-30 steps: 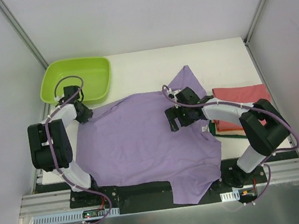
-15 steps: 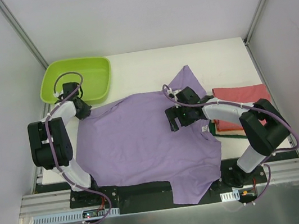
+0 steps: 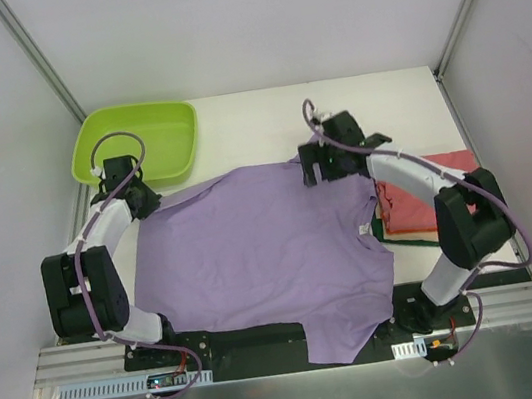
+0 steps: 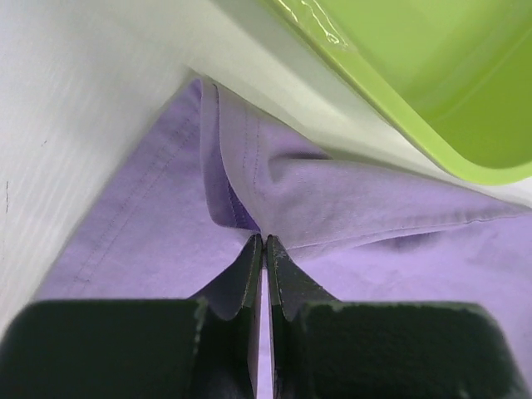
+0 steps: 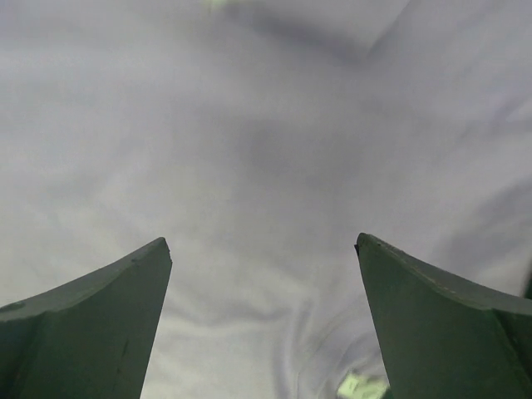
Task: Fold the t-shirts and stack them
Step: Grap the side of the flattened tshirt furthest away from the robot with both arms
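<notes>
The lilac-purple t-shirt (image 3: 254,252) lies spread flat across the table, its side and a sleeve hanging over the near edge. My left gripper (image 3: 142,203) is at the shirt's far left corner beside the tub. In the left wrist view it (image 4: 264,241) is shut on a raised fold of the purple cloth (image 4: 332,195). My right gripper (image 3: 316,167) hovers at the shirt's far right corner. In the right wrist view it (image 5: 262,245) is open and empty, with only pale lilac cloth (image 5: 249,150) between the fingers. The folded red shirt (image 3: 427,202) tops a stack with a dark green edge (image 3: 401,239), partly under the right arm.
The lime-green plastic tub (image 3: 136,142) stands at the far left corner, right behind the left gripper, and its rim shows in the left wrist view (image 4: 432,91). The enclosure walls rise on both sides. White table (image 3: 254,125) shows behind the shirt.
My right gripper moved from over the shirt's middle right to its far right corner. The sleeve that stuck out there no longer shows. My left gripper rose slightly, holding the cloth.
</notes>
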Robot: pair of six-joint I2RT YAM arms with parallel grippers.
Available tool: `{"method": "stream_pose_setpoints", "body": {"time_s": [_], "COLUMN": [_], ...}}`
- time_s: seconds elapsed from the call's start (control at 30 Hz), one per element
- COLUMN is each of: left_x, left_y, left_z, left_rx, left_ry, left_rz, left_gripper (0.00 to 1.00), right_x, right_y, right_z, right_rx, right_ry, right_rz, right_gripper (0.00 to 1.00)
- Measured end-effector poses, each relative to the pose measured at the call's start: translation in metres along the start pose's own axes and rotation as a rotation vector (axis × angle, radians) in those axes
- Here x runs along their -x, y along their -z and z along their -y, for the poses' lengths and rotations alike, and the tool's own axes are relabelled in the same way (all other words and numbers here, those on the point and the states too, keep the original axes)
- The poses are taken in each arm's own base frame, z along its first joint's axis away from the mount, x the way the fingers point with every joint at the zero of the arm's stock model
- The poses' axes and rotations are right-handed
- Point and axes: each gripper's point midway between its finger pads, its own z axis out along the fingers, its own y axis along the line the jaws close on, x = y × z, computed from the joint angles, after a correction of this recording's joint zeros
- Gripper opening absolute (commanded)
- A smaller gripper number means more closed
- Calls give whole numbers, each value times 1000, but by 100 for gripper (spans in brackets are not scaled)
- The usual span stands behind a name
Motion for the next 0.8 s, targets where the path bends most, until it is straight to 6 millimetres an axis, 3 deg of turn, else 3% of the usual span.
{"method": "stream_pose_setpoints", "body": {"time_s": [0.1,0.23,0.43,0.57,0.7,0.8], "left_x": [-3,-6,-8,-8,-9,-9], "left_y": [1,0,-1,-1,-1,0], "left_z": [1,-1,0,2,3,3], "left_rx": [-15,-17,-22,-33,-40,-43], "left_ry": [-7,-14,-14,-14,-14,-14], "left_rz": [-5,-13,-15,-19,-22,-22], "left_gripper": [0,0,0,0,0,0], "right_x": [73,138,165,177,192,190], "right_y": [3,-16,-69,-96,-115,-126], "right_z": [20,51,86,97,104,111], "right_rx": [-46,-115,-164,-169,-190,-221], "right_ry": [-74,-182,-311,-337,-340,-345], "right_rz": [132,219,197,191,212,205], "right_gripper": [96,97,98,99,96,95]}}
